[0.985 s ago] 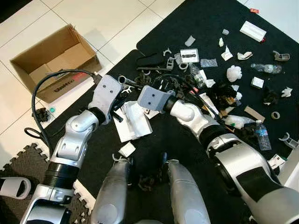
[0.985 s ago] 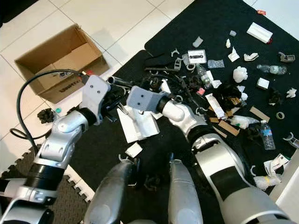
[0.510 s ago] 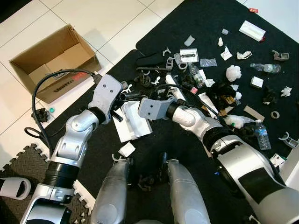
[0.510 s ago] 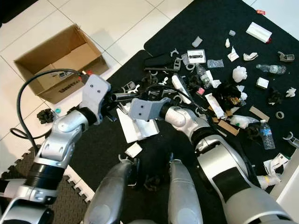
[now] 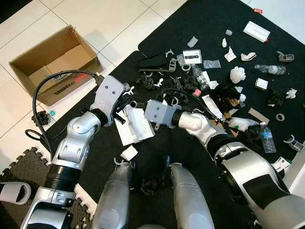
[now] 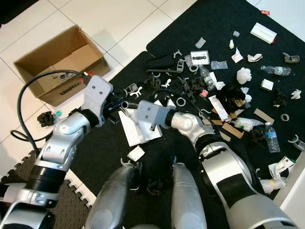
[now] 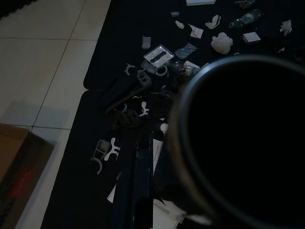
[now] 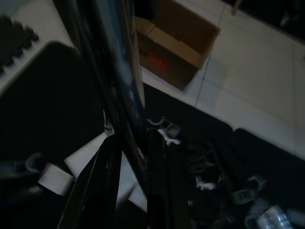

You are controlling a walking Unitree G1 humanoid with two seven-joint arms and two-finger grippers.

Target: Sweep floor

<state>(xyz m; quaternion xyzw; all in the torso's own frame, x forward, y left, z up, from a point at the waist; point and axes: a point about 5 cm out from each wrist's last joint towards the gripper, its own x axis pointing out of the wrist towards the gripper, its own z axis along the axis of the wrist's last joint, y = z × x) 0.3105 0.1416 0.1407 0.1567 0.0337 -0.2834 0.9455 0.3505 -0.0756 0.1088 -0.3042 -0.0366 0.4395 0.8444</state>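
Observation:
A dark metal pole [image 8: 119, 86] runs between the two black fingers [image 8: 95, 186] of my right gripper [image 5: 138, 108], which is shut on it. Its round open end [image 5: 133, 104] shows just above white paper sheets [image 5: 136, 125] on the black mat [image 5: 209, 19]. In the left wrist view the same tube end [image 7: 238, 143] looms large and dark. My left gripper [image 5: 122, 102] sits right beside the pole's end, to its left. Litter covers the mat: plastic clips, crumpled paper [image 5: 238, 75], bottles [image 5: 267, 138] and small boxes [image 5: 257, 31].
An open cardboard box [image 5: 52, 62] stands on the white tiles at the far left. A black cable [image 5: 38, 100] loops from my left arm. Grey foam mat tiles [image 5: 19, 167] lie near left. My two silver legs [image 5: 114, 195] fill the near middle.
My right gripper has come down a little and turned slightly, still near the white paper. The left arm has stayed put.

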